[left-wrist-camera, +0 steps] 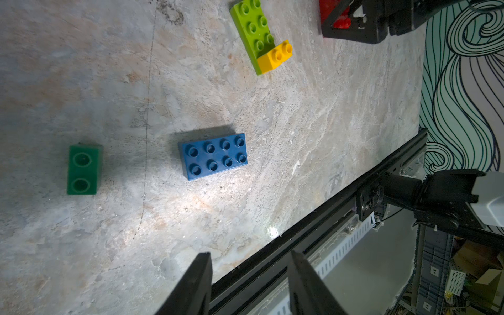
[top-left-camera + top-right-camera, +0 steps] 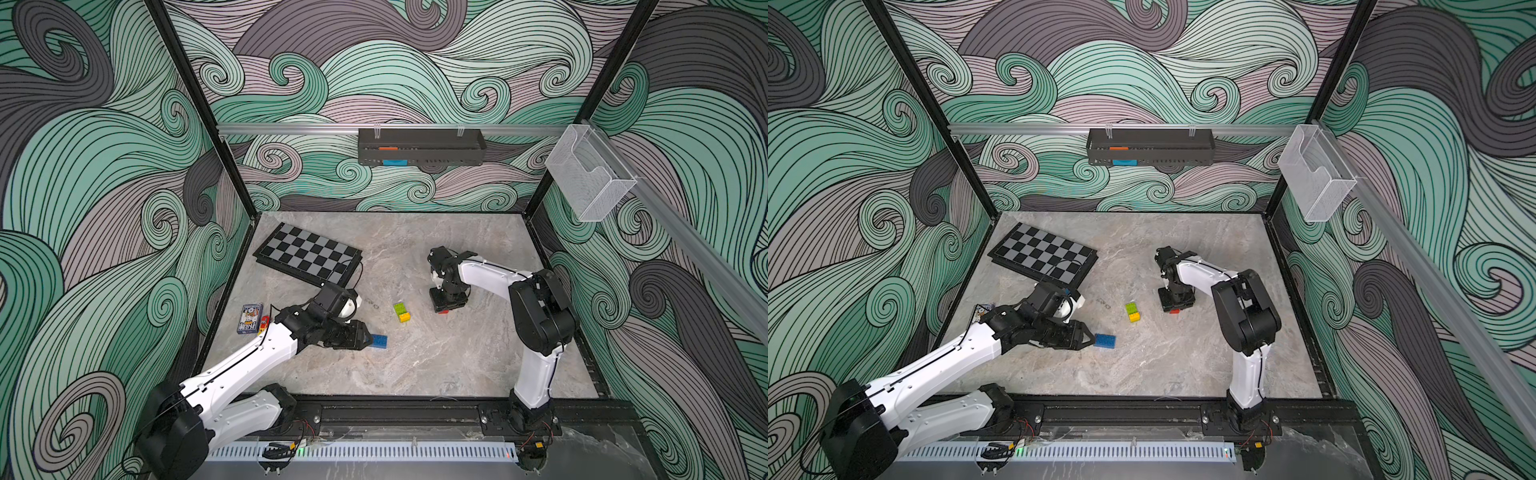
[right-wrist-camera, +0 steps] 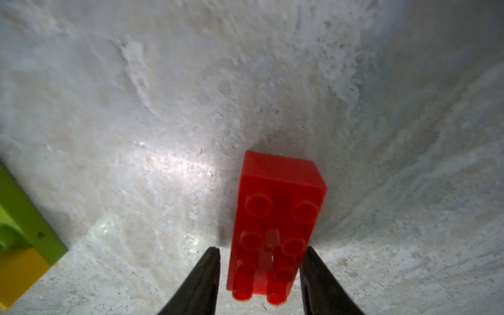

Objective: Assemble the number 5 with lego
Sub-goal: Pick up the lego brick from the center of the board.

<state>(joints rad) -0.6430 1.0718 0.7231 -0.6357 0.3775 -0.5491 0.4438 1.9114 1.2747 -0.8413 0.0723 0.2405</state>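
We judge the number 5 barely begun: only a lime green eight-stud plastic brick (image 1: 252,27) and a small yellow brick (image 1: 276,56) are joined on the marbled grey worktop (image 1: 300,122). Beside that pair, the right end effector (image 3: 260,249) straddles a red studded brick (image 3: 281,191), spread, poised to pinch its long sides. Farther from the pair, the left end effector (image 1: 248,255) hangs spread and empty, facing a blue eight-stud brick (image 1: 213,156). A dark green two-stud brick (image 1: 83,170) beyond is hidden under the arm in both top views.
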